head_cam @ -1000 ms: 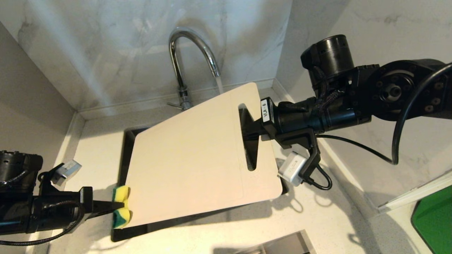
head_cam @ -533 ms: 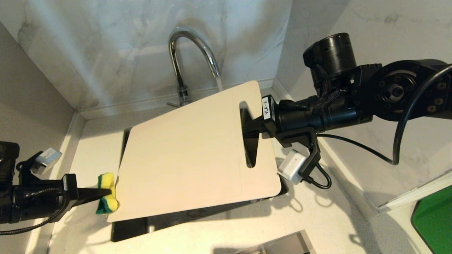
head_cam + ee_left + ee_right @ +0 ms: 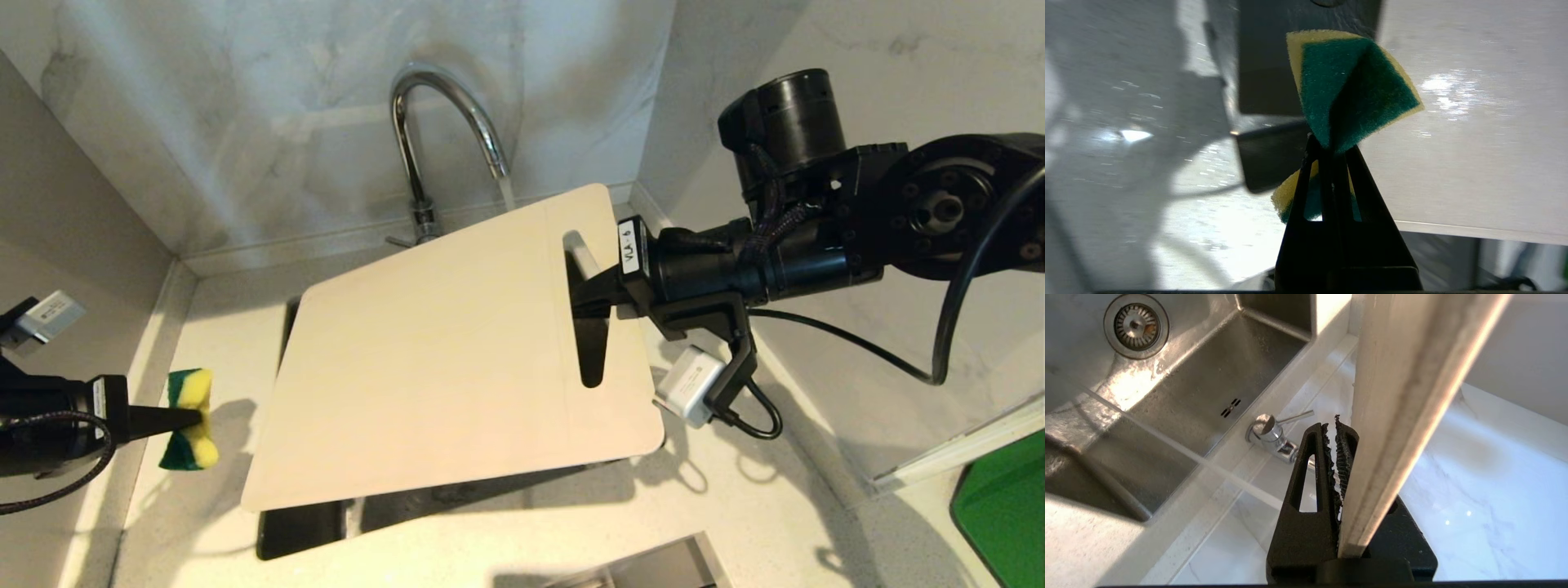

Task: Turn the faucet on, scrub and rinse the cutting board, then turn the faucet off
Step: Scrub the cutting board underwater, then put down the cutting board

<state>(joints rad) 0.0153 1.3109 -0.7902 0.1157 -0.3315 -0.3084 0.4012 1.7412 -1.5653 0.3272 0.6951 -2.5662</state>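
The cream cutting board (image 3: 441, 367) hangs tilted over the sink (image 3: 300, 535), and my right gripper (image 3: 584, 299) is shut on its slot-handle end. Its thin edge (image 3: 1412, 396) runs past the right gripper (image 3: 1337, 430). Behind it stands the chrome faucet (image 3: 445, 122), with water running from the spout into the sink. The faucet's base and lever (image 3: 1274, 430) show beside the sink basin (image 3: 1208, 388). My left gripper (image 3: 193, 418) is shut on a green-and-yellow sponge (image 3: 189, 390), left of the board and apart from it. The pinched sponge (image 3: 1347, 81) fans out past the left gripper (image 3: 1331, 145).
Marble walls close in the corner behind and on both sides of the counter (image 3: 220, 327). The drain (image 3: 1135, 326) sits at the basin's far end. A green object (image 3: 1004, 506) lies at the lower right, and a metal edge (image 3: 653, 567) shows at the front.
My left gripper has pulled the sponge leftward, off the board's lower left corner. The board has shifted a little, its lower left corner swinging left and its handle end moving slightly right.
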